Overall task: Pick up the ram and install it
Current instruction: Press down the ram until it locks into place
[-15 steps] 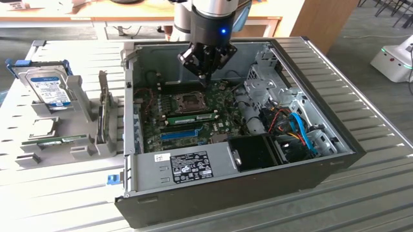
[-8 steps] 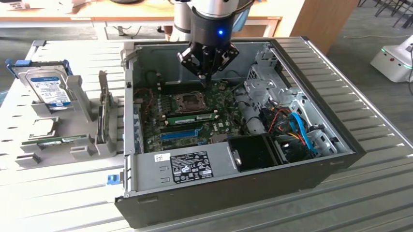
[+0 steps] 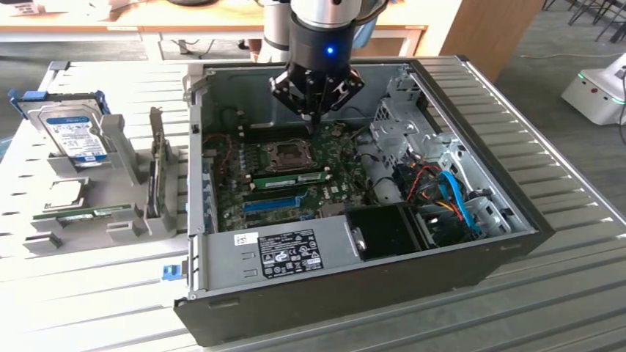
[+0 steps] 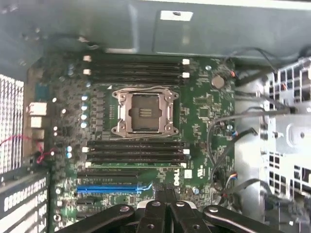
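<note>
My gripper (image 3: 315,121) hangs shut inside the open computer case (image 3: 509,220), above the motherboard (image 3: 338,158) near the processor socket (image 3: 290,155). Nothing shows between its fingers (image 4: 154,208). A green ram stick (image 3: 292,178) stands in a slot between the socket and the blue slot (image 3: 271,202), below and toward the exterior view's left of the gripper. In the wrist view that ram (image 4: 131,166) is a thin green strip beside the dark memory slots (image 4: 136,150). Another green stick (image 3: 90,214) lies in a grey holder outside the case, at the exterior view's left.
A hard drive (image 3: 76,136) and an upright grey card (image 3: 157,172) stand in grey holders left of the case. Cables (image 3: 452,198) and a drive cage (image 3: 406,121) fill the case's right side. A black fan shroud (image 3: 391,231) sits near its front wall.
</note>
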Available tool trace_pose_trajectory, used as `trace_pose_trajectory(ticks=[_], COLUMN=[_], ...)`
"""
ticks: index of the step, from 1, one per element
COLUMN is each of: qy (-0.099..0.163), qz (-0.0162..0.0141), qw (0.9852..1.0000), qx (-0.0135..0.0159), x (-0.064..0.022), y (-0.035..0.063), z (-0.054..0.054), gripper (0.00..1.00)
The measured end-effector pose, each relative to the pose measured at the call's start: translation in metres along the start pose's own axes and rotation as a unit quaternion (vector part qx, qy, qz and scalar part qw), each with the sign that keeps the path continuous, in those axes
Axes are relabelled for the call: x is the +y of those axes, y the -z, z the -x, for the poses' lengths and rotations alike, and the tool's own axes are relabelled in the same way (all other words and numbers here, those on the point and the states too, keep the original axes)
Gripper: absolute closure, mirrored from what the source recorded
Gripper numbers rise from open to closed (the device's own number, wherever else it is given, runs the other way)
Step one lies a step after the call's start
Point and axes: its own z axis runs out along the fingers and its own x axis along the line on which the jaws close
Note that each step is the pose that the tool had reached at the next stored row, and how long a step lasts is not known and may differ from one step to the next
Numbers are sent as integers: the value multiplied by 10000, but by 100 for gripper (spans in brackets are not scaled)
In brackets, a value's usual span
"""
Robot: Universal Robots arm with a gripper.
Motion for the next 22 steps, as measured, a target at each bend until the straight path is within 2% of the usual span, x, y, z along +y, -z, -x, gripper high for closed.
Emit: trace_pose_trajectory(ticks=[5,8,11,13,17,19,22], qy=[-445,-725,-993,-1171,-1531,-1709,-1981], qz=[-22,-37,-50,-59,-78,-87,-101], qw=[9990,9974,9950,9931,9881,9852,9801], qx=[-24,-39,-53,-63,-83,-92,-106], x=[0,-1,-1,-1,-2,-2,-2], y=[-9,-16,-22,-26,-34,-38,-44], z=[0,-1,-1,-1,-1,-2,-2], gripper=[89,89,89,89,89,89,89])
